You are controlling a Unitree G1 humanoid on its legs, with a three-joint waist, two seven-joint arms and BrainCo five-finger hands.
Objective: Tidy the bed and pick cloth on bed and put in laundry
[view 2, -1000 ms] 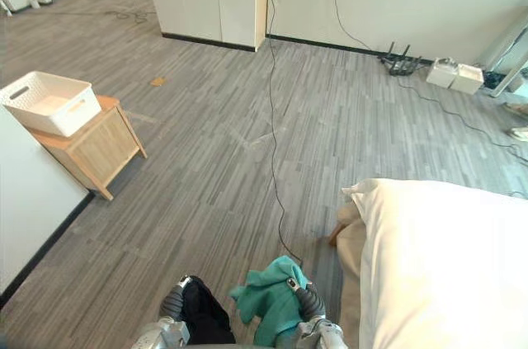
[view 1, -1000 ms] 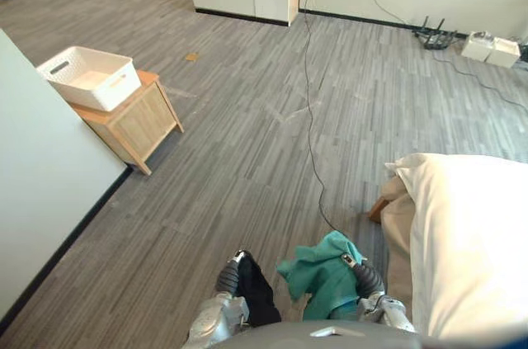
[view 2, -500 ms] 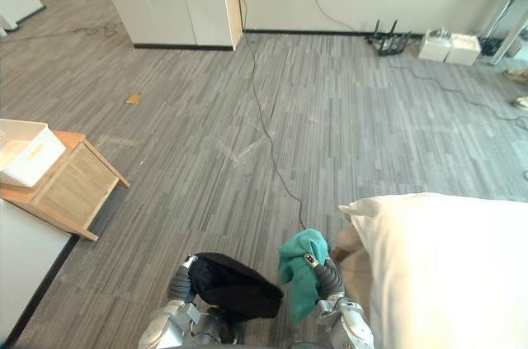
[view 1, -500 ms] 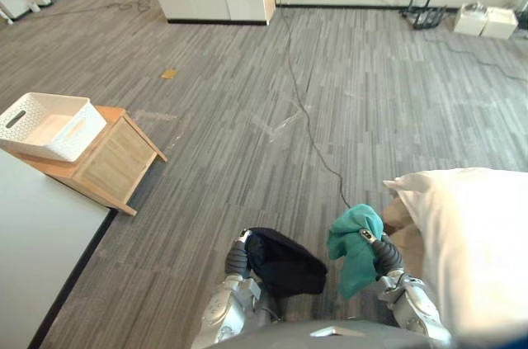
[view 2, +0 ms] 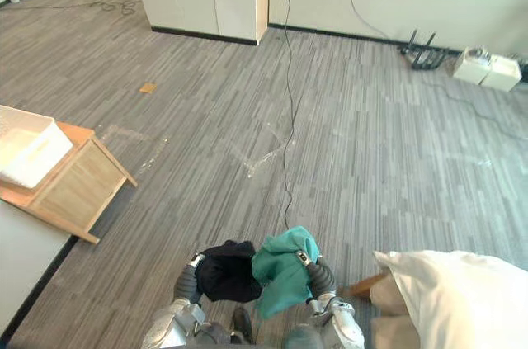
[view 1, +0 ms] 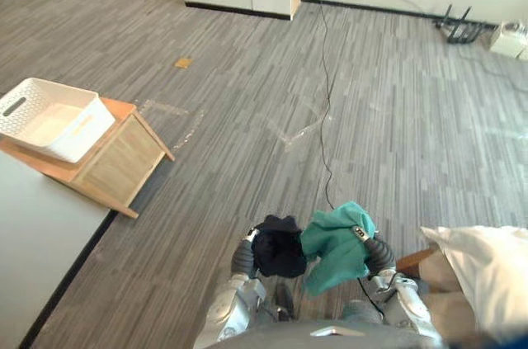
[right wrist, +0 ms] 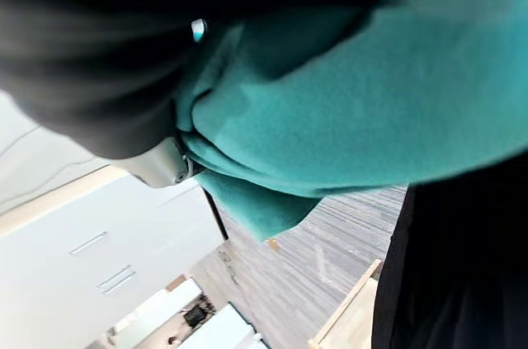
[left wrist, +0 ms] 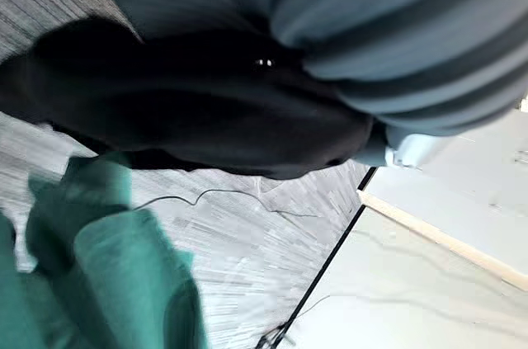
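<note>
Left hand (view 1: 244, 257) sits low centre in the eye views. A crumpled black cloth (view 1: 278, 248) is bunched over its front, up off the grey plank floor (view 1: 247, 93). The grip is buried in fabric, but it is clenched on the cloth. Right hand (view 1: 376, 253) is just beside it, with a teal fleece cloth (view 1: 334, 243) draped over it and hanging down. Its grip is buried too, and clenched on the cloth. The two cloths touch between the hands. White lattice plastic laundry basket (view 1: 87, 128) stands on a light wooden side table (view 1: 124, 166), well apart to the robot's left. White bedding (view 1: 487, 271) at lower right, near the right hand.
</note>
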